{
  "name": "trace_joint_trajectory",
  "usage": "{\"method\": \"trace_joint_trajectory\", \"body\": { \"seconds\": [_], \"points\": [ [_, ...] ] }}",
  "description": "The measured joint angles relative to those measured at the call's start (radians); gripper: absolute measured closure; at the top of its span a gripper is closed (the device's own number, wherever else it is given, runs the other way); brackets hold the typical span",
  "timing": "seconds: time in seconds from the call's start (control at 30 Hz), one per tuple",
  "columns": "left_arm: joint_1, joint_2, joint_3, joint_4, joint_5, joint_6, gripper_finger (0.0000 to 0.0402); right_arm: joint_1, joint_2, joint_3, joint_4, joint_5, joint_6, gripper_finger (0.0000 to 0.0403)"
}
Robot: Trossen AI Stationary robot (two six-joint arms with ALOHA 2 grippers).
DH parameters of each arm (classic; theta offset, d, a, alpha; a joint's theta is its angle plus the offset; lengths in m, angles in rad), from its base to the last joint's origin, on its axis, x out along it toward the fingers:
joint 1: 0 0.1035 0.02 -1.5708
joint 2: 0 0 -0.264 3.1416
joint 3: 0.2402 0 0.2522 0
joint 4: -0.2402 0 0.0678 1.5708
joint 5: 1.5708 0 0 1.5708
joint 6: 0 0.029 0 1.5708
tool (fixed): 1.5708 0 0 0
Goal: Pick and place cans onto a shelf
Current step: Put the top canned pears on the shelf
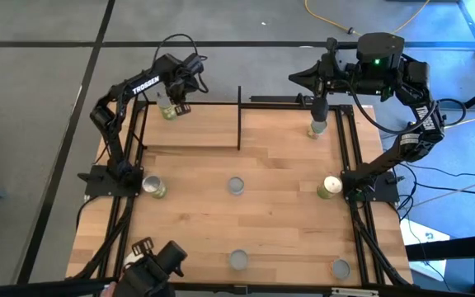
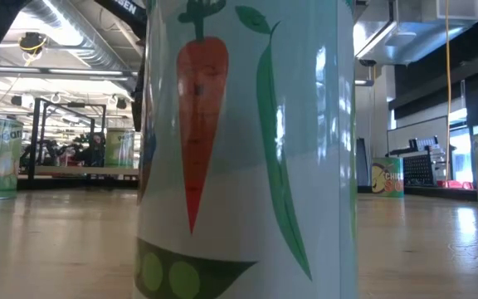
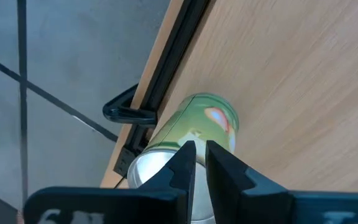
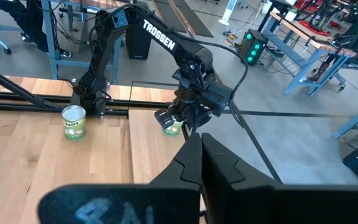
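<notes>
High view: the left gripper [image 1: 174, 106] is at a green can [image 1: 168, 110] over the far left corner of the shelf [image 1: 190, 125], a light board framed by black rods; whether the can already rests on the board cannot be told. The right gripper [image 1: 319, 110] stands over a second can [image 1: 317, 128] near the far right edge of the table [image 1: 287, 206], its fingers together and gripping nothing. Five more cans sit well apart on the table, all upright and sealed, contents unseen. Low view: a can with carrot and pea artwork [image 2: 239, 149] fills the middle of the frame, and part of the left arm shows at the upper left. Left wrist view: the fingers appear nearly together above the silvery top of the green can, which lies just beside the black rail [image 3: 166, 68] at the board's edge; whether they pinch the rim cannot be told. The likely risk is that a can placed this close to the edge tips or slides off upon release. Right wrist view: the right arm's own fingers [image 4: 191, 163] meet in the foreground; beyond them, the left gripper is at its can, and another can [image 4: 74, 122] stands near the left arm's base.
</notes>
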Motion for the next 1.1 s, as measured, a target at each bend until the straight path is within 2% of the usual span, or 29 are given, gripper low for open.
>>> {"method": "trace_joint_trajectory", "body": {
  "seconds": [1.1],
  "points": [
    [0.108, 0.0, 0.0, -0.077, -0.04, 0.009, 0.0372, 0.0, -0.001, 0.0, 0.0, 0.0, 0.0, 0.0398]
  ]
}}
